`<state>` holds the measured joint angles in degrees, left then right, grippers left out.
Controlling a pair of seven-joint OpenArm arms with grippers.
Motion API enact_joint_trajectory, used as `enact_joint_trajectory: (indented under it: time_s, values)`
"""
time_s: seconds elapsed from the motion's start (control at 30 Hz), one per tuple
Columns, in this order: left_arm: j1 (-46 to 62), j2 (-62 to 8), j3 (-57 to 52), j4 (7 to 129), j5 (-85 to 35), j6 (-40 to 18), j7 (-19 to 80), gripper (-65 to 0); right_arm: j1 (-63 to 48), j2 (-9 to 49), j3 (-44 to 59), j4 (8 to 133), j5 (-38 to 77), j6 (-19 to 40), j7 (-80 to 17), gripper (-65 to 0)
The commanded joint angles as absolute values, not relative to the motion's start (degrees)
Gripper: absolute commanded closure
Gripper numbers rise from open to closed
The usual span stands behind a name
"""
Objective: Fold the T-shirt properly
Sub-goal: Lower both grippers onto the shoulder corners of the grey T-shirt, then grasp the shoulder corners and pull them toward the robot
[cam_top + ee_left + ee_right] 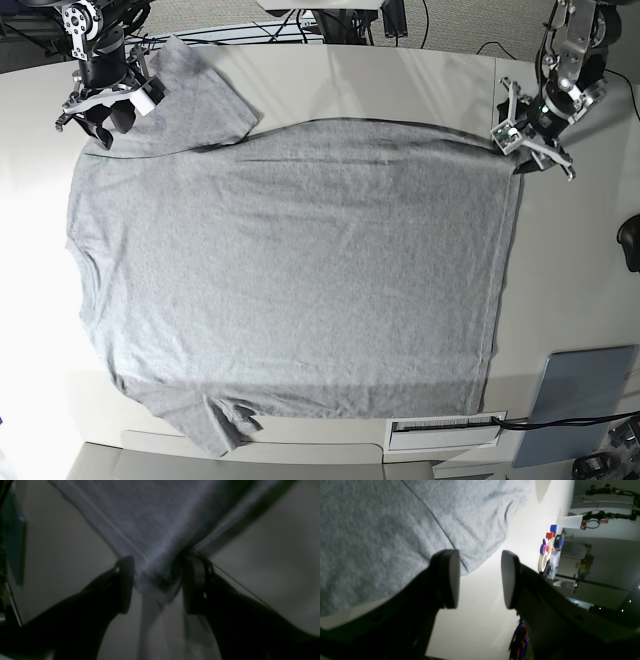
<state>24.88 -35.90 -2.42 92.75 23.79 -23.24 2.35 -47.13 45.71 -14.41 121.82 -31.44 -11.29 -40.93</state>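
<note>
Grey T-shirt (290, 280) lies spread flat across the pale table (400, 80), plain side up.

At its far hem corner the left gripper (156, 585) has cloth bunched between spread jaws; whether it grips, I cannot tell. The right gripper (480, 578) hangs above the sleeve edge, jaws apart, holding nothing.

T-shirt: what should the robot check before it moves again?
1. T-shirt lying spread out on the table: ok.
2. Right gripper open with nothing between its jaws: ok.
3. Left gripper holding the shirt's corner: cannot tell. Cloth sits between its jaws, but the picture is blurred.
4. Blue pad lying apart from the shirt: ok.
</note>
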Motion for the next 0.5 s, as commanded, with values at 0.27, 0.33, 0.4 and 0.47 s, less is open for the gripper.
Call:
enact_joint_trajectory:
  time_s: [0.27,0.33,0.4,0.47]
  values:
    - [23.68,-36.38,-0.38,88.25,28.18,-25.67,5.5,-14.2,-47.29,46.52,-14.13,122.56,-33.04,-12.23,-40.51,-26.6]
    - [23.66,-36.36,-0.38,88.25,28.12,-26.33,5.52,-1.4,-47.29,46.54,-14.13,122.52,-32.99,-12.19,-40.51,-26.6]
    - [23.68,-36.36,-0.38,88.29,28.08,-27.09,5.5,0.0,-47.27,46.7,-14.13,122.52,-32.95,-10.68,-40.58,-26.6]
    - [23.68,-36.36,-0.38,88.29,28.08,-27.07,5.5,0.0,-47.27,47.57,-14.13,122.45,-31.09,-6.11,-40.49,-26.6]
